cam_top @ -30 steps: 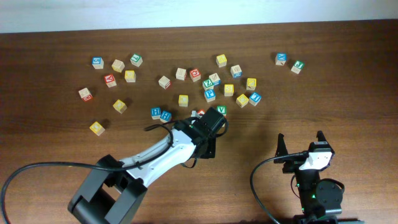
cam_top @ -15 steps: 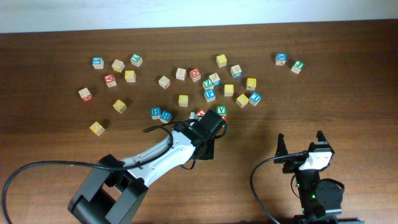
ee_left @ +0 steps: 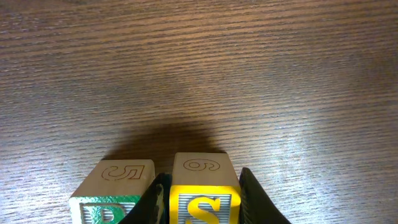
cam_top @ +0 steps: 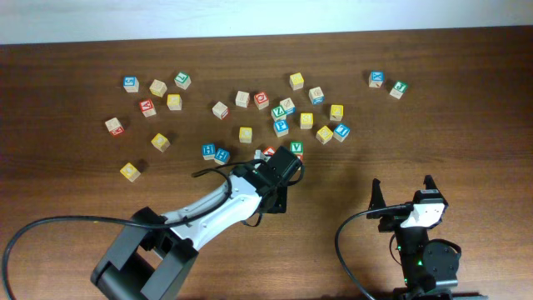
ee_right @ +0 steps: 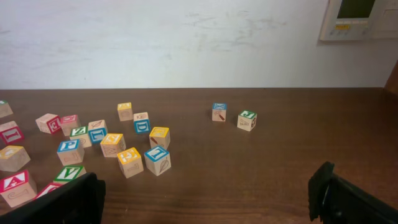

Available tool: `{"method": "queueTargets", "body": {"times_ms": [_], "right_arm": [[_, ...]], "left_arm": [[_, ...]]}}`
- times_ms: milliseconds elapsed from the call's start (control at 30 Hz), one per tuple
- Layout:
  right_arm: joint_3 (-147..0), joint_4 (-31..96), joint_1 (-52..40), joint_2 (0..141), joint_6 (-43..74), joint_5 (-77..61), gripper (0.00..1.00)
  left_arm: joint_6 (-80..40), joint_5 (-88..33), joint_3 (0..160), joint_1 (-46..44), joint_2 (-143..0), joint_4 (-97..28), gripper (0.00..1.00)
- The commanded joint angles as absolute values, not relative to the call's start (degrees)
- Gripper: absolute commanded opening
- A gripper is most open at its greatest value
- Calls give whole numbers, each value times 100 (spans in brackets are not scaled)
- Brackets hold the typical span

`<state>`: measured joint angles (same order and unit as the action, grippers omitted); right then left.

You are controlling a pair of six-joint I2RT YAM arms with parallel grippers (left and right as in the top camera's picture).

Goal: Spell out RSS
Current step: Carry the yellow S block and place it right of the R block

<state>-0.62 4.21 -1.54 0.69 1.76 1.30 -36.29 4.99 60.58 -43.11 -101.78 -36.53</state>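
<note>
Overhead, loose cubes (cam_top: 173,102) lie scattered over the far half of the desk (cam_top: 67,192), left side through to right. The left arm reaches diagonally from the near left to the near edge of that scatter, close to centre. The left tool (ee_left: 204,175) is down at desk level there. In the left wrist view, the R cube (ee_left: 115,193) stands on the desk at left, its green-and-white face toward the camera and a 5 carved on top. Just beside it on the right is the S cube (ee_left: 205,202), showing a yellow face with the S and a 6 carved on top. The left tool pinches the S cube, its fingers (ee_left: 252,199) one against each side, and the left-hand one fills the narrow gap between R and S. Both cubes sit upright with their fronts roughly in line. Several yellow cubes lie in the scatter, but I cannot tell which one is the second S. The right tool (cam_top: 402,190) is well apart at near right, fingers spread wide.
</note>
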Motion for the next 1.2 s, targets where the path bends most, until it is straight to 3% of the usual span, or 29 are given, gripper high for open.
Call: {"method": "queueTargets", "body": {"times_ms": [0, 400, 667, 933, 1167], "right_arm": [[-32, 456, -176, 32, 239, 198, 98], [-32, 454, -176, 32, 239, 198, 98], [-32, 454, -176, 32, 239, 198, 98], [-32, 454, -176, 32, 242, 198, 98], [-32, 454, -176, 32, 239, 198, 98]], "left_arm": [[-3717, 563, 6023, -4335, -10167, -3649, 22], [-4287, 543, 6139, -4335, -10167, -3693, 20], [-4281, 587, 6191, -4335, -10165, -3667, 33], [-4278, 910, 6665, -4307, -10143, -4053, 34], [-3896, 1315, 7636, -3660, -9756, -4834, 36]]}}
